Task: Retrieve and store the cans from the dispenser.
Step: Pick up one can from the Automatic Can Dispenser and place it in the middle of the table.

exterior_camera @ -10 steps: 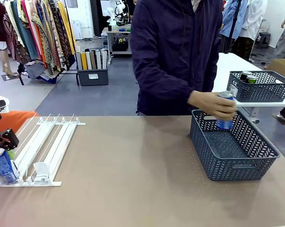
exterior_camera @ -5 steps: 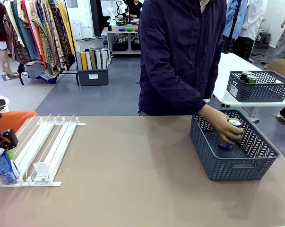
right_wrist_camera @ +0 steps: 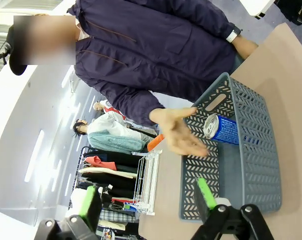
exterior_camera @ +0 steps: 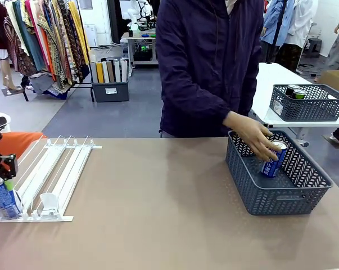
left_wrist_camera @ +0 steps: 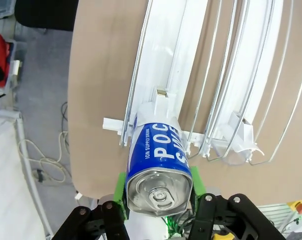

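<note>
Cans first: you have one blue can (left_wrist_camera: 159,167) clamped between the green pads of your left claw (left_wrist_camera: 159,192), at the low near end of the dispenser (left_wrist_camera: 191,75). The left wrist view gives you what the front view cannot: the pads press on both sides of the can just under its silver top, the can's base sits against the dispenser's white end stop, and its print runs white on blue. The front view puts the same can (exterior_camera: 3,197) at the far left edge of the worktop (exterior_camera: 158,214), standing in the leftmost rail of the dispenser (exterior_camera: 54,174), with the claw's black body above it and cut by the picture edge.

A second blue can (exterior_camera: 272,159) stands upright inside the dark grey mesh basket (exterior_camera: 281,197) on the right of the worktop. From the front, the person's hand (exterior_camera: 251,135) is on its top, fingers touching or nearly so. The right wrist view shows that can (right_wrist_camera: 226,130) upright against the basket's (right_wrist_camera: 256,150) far wall, and the hand (right_wrist_camera: 178,130) spread open above it; contact you cannot judge there.

Your right claw (right_wrist_camera: 148,200) points toward the basket, green pads wide apart, nothing between them.

A second mesh basket (exterior_camera: 310,101) with cans in it sits on a white table beyond, right of the person. A clothes rack (exterior_camera: 40,39) stands far left.
</note>
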Motion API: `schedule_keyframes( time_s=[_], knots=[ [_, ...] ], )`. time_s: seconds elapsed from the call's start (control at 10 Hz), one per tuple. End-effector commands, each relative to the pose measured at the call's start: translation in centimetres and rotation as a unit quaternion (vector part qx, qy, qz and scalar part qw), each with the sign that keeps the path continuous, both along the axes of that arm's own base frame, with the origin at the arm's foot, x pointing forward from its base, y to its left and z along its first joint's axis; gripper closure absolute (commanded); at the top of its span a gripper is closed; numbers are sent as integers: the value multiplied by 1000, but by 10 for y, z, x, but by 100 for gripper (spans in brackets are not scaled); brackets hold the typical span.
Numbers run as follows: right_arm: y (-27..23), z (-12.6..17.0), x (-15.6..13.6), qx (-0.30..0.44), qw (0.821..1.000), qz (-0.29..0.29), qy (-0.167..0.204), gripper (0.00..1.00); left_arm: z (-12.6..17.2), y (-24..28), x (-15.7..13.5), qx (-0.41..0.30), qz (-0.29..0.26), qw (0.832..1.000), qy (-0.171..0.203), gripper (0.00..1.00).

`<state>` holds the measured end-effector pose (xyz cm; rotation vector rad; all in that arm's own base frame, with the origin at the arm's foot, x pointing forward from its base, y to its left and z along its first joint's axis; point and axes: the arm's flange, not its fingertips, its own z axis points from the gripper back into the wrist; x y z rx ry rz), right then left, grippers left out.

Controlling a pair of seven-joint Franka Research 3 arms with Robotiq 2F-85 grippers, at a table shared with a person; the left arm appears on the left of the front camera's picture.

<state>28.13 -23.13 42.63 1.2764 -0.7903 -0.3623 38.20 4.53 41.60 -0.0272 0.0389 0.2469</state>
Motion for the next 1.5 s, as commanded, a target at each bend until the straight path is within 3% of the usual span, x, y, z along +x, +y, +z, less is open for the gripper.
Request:
schedule_keyframes(
  time_s=[0.0,0.1,0.3,0.4,0.5,0.7,0.8,0.9,1.0,1.4],
  knots=[
    [0,5,2,9,1000,-3,-2,0,7,1,4,-14,-2,1000,-13,100],
    [0,5,2,9,1000,-3,-2,0,17,1,1,-17,-11,1000,-24,100],
    [0,5,2,9,1000,-3,-2,0,69,3,-8,-12,3,998,-63,100],
    [0,5,2,9,1000,-3,-2,0,102,2,-19,-9,-7,998,-55,100],
    [0,5,2,9,1000,-3,-2,0,135,1,-31,-20,-51,996,-67,100],
    [0,5,2,9,1000,-3,-2,0,182,5,-50,-28,-54,990,-130,100],
    [0,5,2,9,1000,-3,-2,0,192,9,-56,-44,-42,987,-150,100],
    [0,5,2,9,1000,-3,-2,0,194,16,-61,-70,-41,986,-145,100],
    [0,5,2,9,1000,-3,-2,0,196,2,-59,-15,-45,990,-132,100],
    [0,5,2,9,1000,-3,-2,0,196,2,-59,-15,-45,990,-132,100]
  ],
)
